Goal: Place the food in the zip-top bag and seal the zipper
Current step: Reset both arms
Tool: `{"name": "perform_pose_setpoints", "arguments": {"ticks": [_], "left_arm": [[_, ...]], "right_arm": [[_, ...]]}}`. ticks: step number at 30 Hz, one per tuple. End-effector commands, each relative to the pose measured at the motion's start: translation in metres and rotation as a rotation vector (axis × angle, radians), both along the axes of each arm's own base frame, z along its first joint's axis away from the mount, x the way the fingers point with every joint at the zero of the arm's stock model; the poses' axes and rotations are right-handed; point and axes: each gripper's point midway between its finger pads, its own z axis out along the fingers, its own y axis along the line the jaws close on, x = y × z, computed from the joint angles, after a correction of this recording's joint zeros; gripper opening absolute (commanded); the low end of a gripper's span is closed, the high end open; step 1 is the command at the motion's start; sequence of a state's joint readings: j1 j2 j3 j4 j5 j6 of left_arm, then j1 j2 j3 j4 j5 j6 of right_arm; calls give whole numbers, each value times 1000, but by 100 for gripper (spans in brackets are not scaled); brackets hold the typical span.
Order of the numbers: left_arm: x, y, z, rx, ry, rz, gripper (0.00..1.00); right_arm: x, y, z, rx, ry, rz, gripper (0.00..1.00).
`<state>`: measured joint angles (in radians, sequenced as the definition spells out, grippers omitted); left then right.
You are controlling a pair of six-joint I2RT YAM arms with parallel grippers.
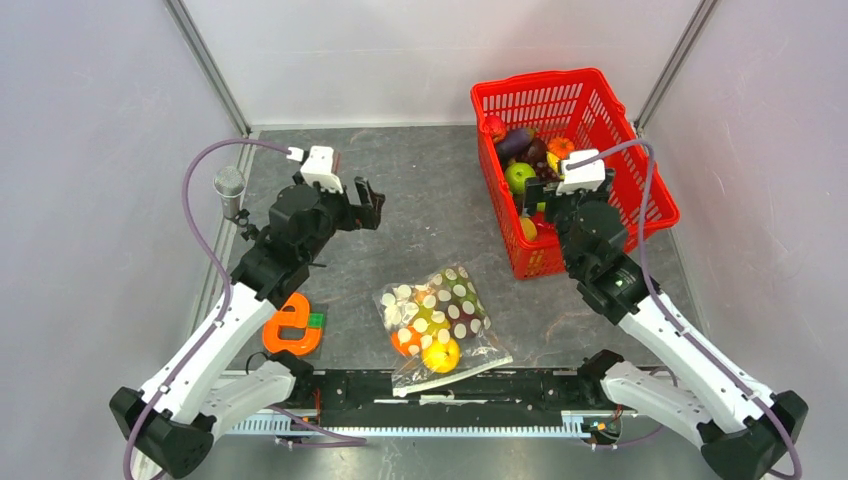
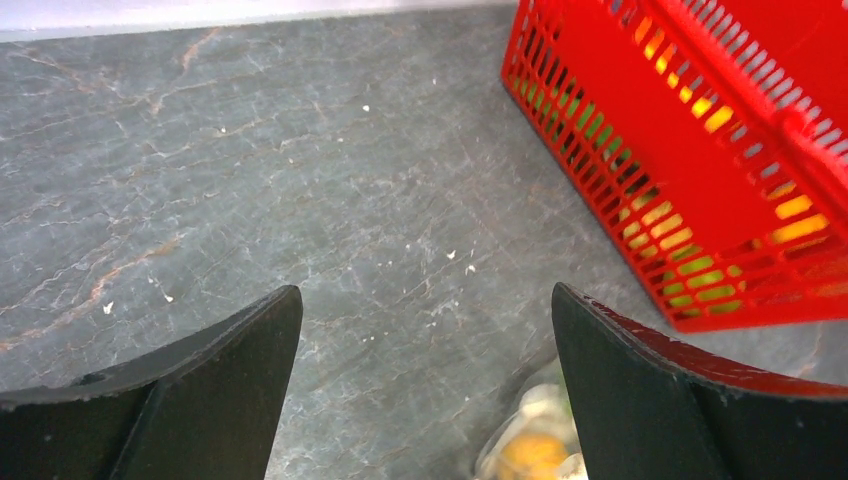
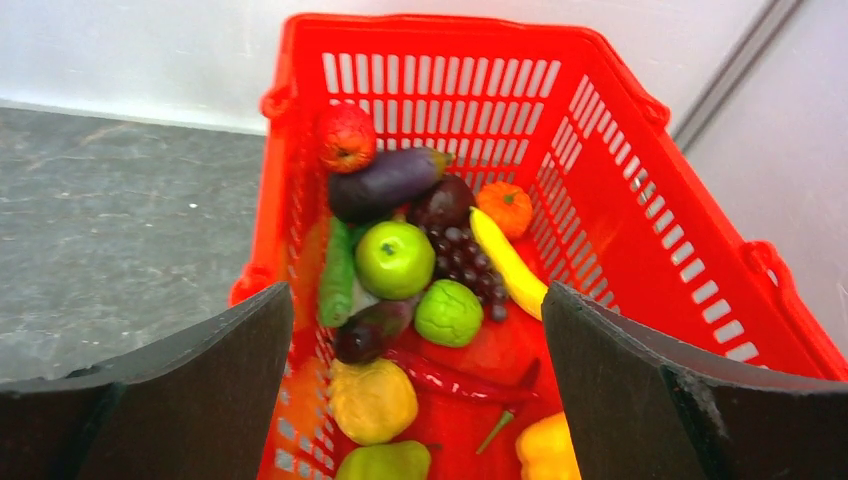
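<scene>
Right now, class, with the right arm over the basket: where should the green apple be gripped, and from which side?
Probably across its round middle, coming down from above: the green apple sits on top of the pile, its upper half exposed, while the basket walls block any sideways approach.

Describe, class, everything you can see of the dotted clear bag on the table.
The zip-top bag is a clear, floppy plastic pouch printed with white dots. It lies flat and askew on the grey table, near its front edge, left of the red basket and apart from it. Yellow, orange and green food bulges inside. Whether its mouth is sealed cannot be told. Only the table and the food touch it.
</scene>
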<state>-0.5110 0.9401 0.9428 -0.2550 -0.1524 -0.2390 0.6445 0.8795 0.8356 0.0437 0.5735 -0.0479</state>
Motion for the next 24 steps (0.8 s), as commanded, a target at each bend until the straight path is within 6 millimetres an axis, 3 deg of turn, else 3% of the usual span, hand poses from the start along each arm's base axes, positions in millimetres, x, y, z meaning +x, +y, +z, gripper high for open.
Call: {"name": "perform_pose_setpoints", "arguments": {"ticks": [1,5,7,15,19,24], "left_arm": [[4,27,40,-108,-67,185,100],[9,44,41,-87,-93,279,100],[13,44,42,-80,-94,288,100],[20,52,43,-69,-92,356,100],[20,53,44,-75,-113,357,100],[22,53,43,-62,-104,362,100]], "right_arm": [[7,-21,-1,48,52,-41,98],[20,-54,-4,80,84,-78,98],[23,-58,0,86,77,-38,98],[14,-13,-2,108,65,245,98],[9,-13,-5,104,64,258,98],[0,-17,5,106,8,250,98]]}}
